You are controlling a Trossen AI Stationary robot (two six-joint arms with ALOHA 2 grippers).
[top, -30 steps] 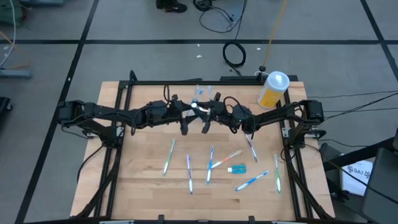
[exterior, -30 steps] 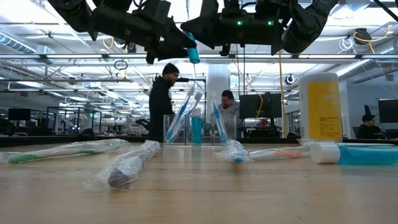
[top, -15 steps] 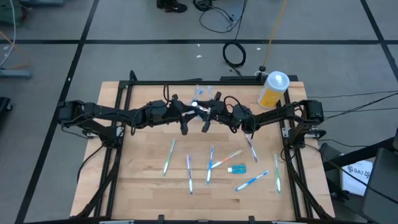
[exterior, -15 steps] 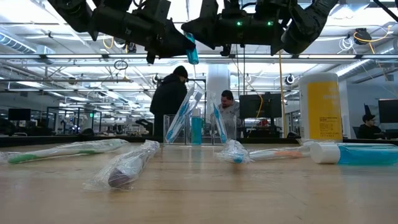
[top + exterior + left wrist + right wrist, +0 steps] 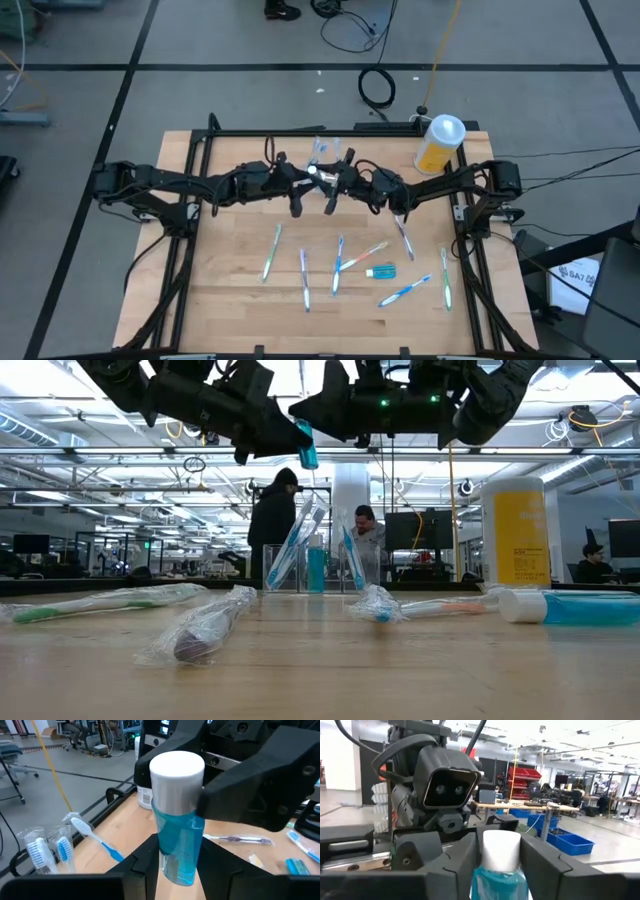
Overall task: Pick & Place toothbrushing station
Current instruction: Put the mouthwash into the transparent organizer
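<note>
A small teal bottle with a white cap hangs high over the table's middle, also in the low view. My left gripper is shut on it. My right gripper comes from the other side, open, with a finger on either side of the bottle's cap end. The clear cup with toothbrushes stands upright at the far edge. Several toothbrushes and another teal bottle lie flat on the wood. My left gripper pinches the bottle's lower body, the end away from the cap, between its two fingers. The fingers come nearly level from the table's left. The bottle stands upright in the hold, cap up, lifted clear of the table. Whether my right gripper touches the bottle, I cannot tell.
A yellow bottle with a white cap stands at the far right corner. Black frame rails run along the table's left, right and far sides. People are in the room beyond the table.
Both arms have stayed where they were, with the bottle between them. A person in the room behind has walked to the right.
</note>
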